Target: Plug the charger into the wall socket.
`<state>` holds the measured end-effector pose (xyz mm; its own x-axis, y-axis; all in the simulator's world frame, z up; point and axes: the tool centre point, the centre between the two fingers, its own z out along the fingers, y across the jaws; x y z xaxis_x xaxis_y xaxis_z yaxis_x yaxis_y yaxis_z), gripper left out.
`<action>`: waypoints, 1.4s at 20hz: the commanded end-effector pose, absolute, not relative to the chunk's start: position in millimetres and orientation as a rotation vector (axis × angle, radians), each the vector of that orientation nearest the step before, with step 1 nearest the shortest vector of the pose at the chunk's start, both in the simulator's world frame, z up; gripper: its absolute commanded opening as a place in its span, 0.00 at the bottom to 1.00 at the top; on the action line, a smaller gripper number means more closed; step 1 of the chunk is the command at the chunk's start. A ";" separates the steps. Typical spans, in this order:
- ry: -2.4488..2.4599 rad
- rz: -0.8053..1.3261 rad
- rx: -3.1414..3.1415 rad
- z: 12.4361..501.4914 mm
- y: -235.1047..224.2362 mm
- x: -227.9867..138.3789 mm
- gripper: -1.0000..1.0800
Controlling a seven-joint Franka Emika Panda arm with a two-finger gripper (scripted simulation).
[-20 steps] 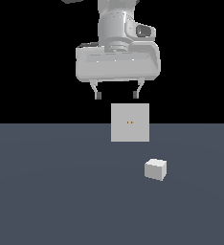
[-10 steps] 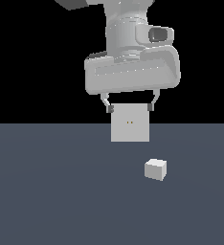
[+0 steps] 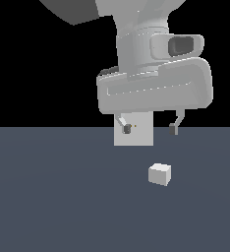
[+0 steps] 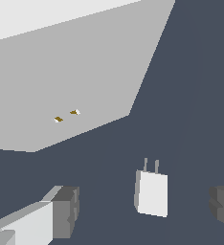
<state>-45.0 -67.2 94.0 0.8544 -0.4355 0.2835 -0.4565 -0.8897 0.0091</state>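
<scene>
The small whitish-grey cube-like charger (image 3: 159, 174) lies flat on the dark slate-grey floor (image 3: 53, 206), well in from any edge, in front of the flat upright light-grey square wall socket (image 3: 139, 135) and a little toward the exterior view's right of it. The grey two-fingered gripper (image 3: 149, 128) hangs above, released and empty, fingers spread wide, with the charger below it and apart from both pads. In the wrist view the charger (image 4: 152, 193) sits between the two dark fingertips (image 4: 66, 210), nearer the one at the frame's edge, and its two thin prongs point toward the wall socket (image 4: 85, 72) with its two orange-brown holes (image 4: 66, 115). So the next move looks like a descent with a slight sideways correction to centre the charger between the fingers.
</scene>
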 end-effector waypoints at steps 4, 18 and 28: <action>-0.818 0.478 2.897 77.8 -77.2 -56.2 0.96; -0.901 0.515 2.850 62.0 -84.5 -65.4 0.96; -0.907 0.515 2.850 27.4 -84.4 -66.6 0.96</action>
<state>-66.3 -84.5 34.4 0.7647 -0.5412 0.3498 -0.5775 -0.8164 -0.0008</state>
